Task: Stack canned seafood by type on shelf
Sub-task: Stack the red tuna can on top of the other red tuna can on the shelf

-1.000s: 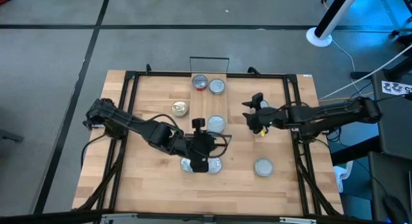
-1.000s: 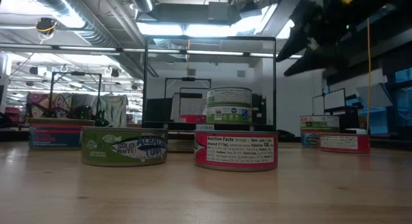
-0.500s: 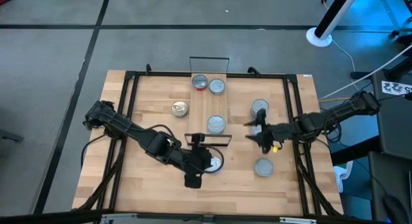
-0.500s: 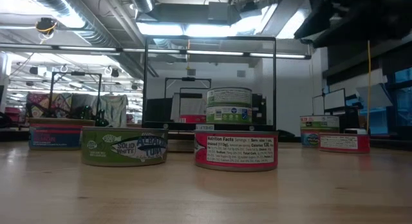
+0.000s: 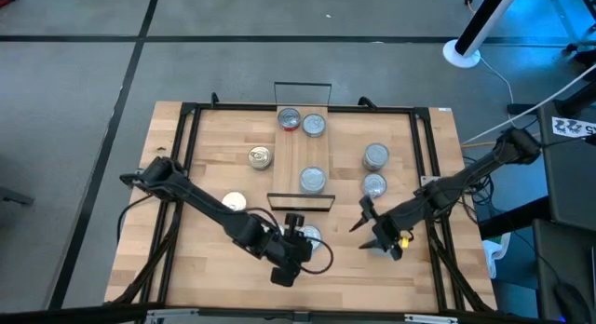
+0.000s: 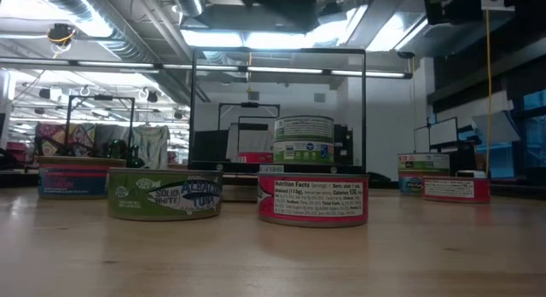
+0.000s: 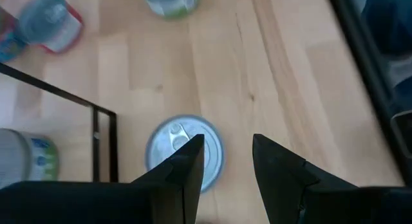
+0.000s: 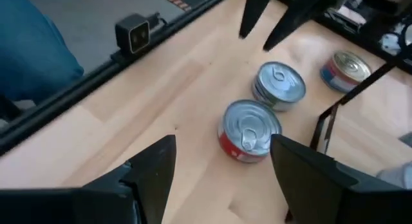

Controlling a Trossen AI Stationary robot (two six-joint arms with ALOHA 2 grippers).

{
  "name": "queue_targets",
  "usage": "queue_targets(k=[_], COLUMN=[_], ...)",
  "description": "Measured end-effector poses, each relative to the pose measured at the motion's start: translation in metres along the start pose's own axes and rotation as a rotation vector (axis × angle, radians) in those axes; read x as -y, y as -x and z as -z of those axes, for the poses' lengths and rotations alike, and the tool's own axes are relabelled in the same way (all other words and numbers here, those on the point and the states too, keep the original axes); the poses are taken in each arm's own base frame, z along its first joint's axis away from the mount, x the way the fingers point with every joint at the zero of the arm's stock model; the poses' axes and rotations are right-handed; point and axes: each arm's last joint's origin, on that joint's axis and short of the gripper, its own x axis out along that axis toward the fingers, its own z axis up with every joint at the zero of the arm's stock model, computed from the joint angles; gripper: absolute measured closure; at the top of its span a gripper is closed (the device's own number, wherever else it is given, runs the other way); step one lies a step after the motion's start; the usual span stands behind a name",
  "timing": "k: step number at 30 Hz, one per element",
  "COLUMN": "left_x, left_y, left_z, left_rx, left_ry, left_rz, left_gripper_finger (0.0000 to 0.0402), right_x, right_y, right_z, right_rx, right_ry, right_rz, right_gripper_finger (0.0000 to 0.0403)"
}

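Note:
The shelf is the narrow board in the table's middle. It carries two tins at its far end and one near its near wire frame. A silver-topped tin stands on the table just nearer than the shelf. My left gripper hovers open over it. In the left wrist view one finger overlaps this tin. My right gripper is open to its right, pointing left. Ahead of it stand a red-labelled tin and a silver one.
Loose tins stand on the table: a gold-topped one and another left of the shelf, two right of it. The black table frame runs along the right side. Bare wood lies along the near edge.
My left gripper has sunk and gone toward the table's near edge, coming to the near side of the tins. My right gripper has swung from beside the shelf's right toward the near edge and turned to point left, uncovering two tins on the right.

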Motion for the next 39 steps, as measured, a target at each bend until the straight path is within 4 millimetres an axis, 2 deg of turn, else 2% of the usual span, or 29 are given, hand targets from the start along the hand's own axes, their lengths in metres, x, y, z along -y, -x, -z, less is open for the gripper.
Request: queue_targets(k=[8, 16, 21, 25, 32, 39], left_x=[0.011, 0.018, 0.018, 0.018, 0.017, 0.016], left_y=[-0.042, -0.07, -0.078, -0.079, -0.079, -0.079], left_z=[0.017, 0.032, 0.036, 0.038, 0.042, 0.042], left_rx=[-0.107, -0.181, -0.198, -0.215, -0.247, -0.248], left_ry=[-0.118, -0.229, -0.243, -0.252, -0.266, -0.264], left_rz=[-0.016, -0.031, -0.059, -0.075, -0.088, -0.089], left_gripper_finger=[0.0274, 0.0274, 0.0278, 0.0301, 0.034, 0.0347], right_x=[-0.005, -0.01, -0.012, -0.013, -0.012, -0.012], right_y=[-0.033, -0.061, -0.072, -0.077, -0.078, -0.078], right_z=[0.009, 0.022, 0.029, 0.031, 0.028, 0.027], right_rx=[-0.058, -0.128, -0.16, -0.165, -0.133, -0.118], right_ry=[0.01, 0.019, 0.025, 0.025, 0.023, 0.022], right_rz=[-0.009, -0.024, -0.03, -0.031, -0.024, -0.02], right_gripper_finger=[0.015, 0.015, 0.015, 0.015, 0.015, 0.015])
